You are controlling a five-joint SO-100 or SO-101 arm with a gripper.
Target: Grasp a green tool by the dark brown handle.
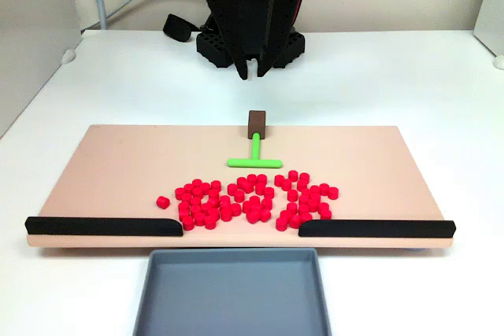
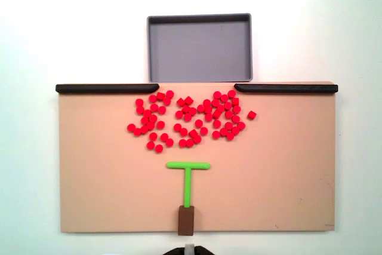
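Observation:
The green tool (image 1: 255, 161) lies flat on the tan board (image 1: 118, 163), its crossbar facing the red pieces and its stem running back to the dark brown handle (image 1: 257, 122) at the board's far edge. From above, the same green tool (image 2: 187, 186) ends in the dark brown handle (image 2: 186, 220) near the bottom edge of the board (image 2: 95, 177). My gripper (image 1: 250, 70) hangs behind the board, above and beyond the handle, fingertips close together with nothing between them. Only its tip shows at the lower edge as the gripper (image 2: 188, 249).
Several red cylinders (image 1: 252, 198) cluster in front of the crossbar, also seen as red cylinders (image 2: 188, 120). Two long black bars (image 1: 102, 226) (image 1: 378, 228) line the board's near edge with a gap between them. A grey tray (image 1: 232, 297) (image 2: 200, 46) sits past that gap.

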